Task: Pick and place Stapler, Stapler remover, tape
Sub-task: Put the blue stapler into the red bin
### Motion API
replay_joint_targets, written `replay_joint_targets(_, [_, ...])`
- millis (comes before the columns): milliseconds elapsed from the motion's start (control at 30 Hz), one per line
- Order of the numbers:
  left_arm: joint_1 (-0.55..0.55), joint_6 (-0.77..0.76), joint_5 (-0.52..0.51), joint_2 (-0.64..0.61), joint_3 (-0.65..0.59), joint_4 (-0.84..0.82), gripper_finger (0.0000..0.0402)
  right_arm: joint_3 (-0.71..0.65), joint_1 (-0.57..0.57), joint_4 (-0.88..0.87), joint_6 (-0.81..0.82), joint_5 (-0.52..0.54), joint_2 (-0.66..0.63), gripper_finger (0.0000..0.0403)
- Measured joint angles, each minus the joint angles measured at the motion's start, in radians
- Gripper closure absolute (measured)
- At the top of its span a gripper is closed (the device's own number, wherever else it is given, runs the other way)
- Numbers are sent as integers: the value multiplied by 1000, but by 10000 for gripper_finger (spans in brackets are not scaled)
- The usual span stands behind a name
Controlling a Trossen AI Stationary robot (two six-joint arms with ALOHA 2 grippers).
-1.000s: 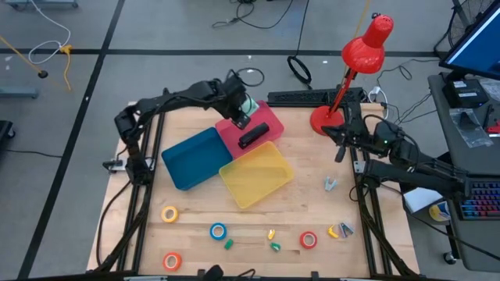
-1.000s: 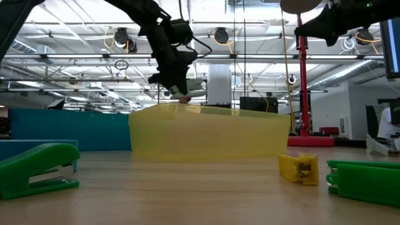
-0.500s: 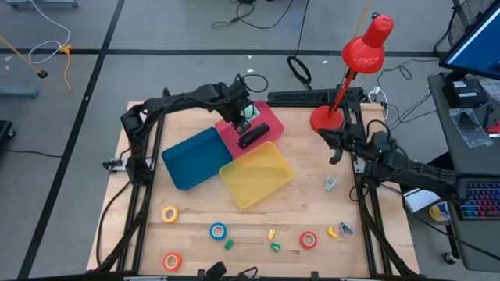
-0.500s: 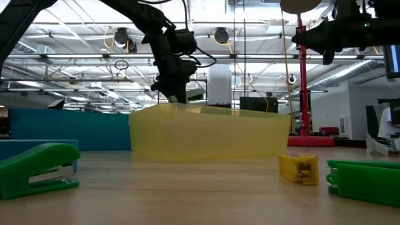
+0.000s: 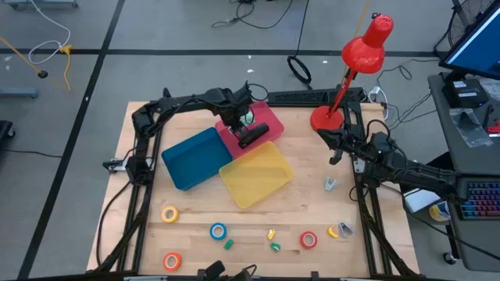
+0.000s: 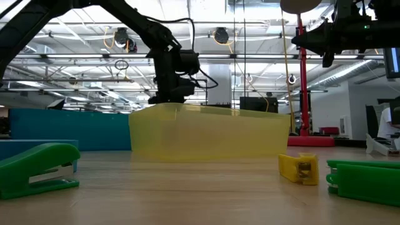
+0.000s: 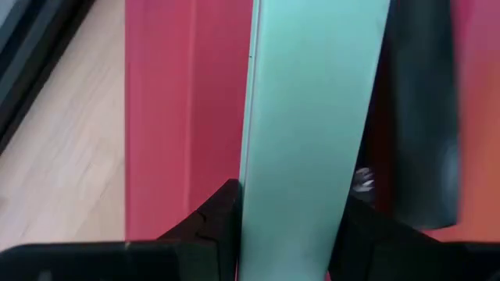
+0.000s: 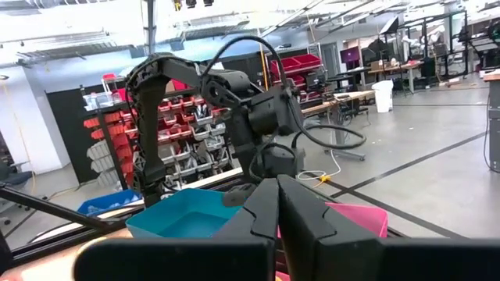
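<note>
Lowering a pale green stapler (image 7: pixel 308 117), clamped in the left gripper (image 5: pixel 241 119), into the red bin (image 5: pixel 273 125) beside a black one (image 5: pixel 251 138), four tape rolls (image 5: pixel 218 231) unsorted.

the wooden table (image 5: pixel 312 204) stands on a grey concrete floor (image 5: pixel 172 27) crossed by dark tape lines, with loose cables trailing over it. a red desk lamp (image 5: pixel 361 48) rises at the table's far edge, a black power strip (image 5: pixel 301 97) lying beside its base. off to one side sits a desk with a monitor (image 5: pixel 476 43) and a keyboard (image 5: pixel 480 200). overhead, pipes and round lights (image 6: pixel 220 35) hang from an open ceiling of white beams. shelves of red bins (image 8: pixel 176 133) line a far wall, and worktables (image 8: pixel 355 97) stand farther back in bright even light.
</note>
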Motion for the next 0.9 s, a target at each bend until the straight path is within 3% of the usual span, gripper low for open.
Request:
replay_joint_targets(567, [2, -1, -23, 44, -2, -46, 268, 0, 0, 0, 0, 2, 0, 403])
replay_joint_targets(900, [3, -2, -23, 64, -4, -34, 232, 0, 0, 0, 0, 2, 0, 403])
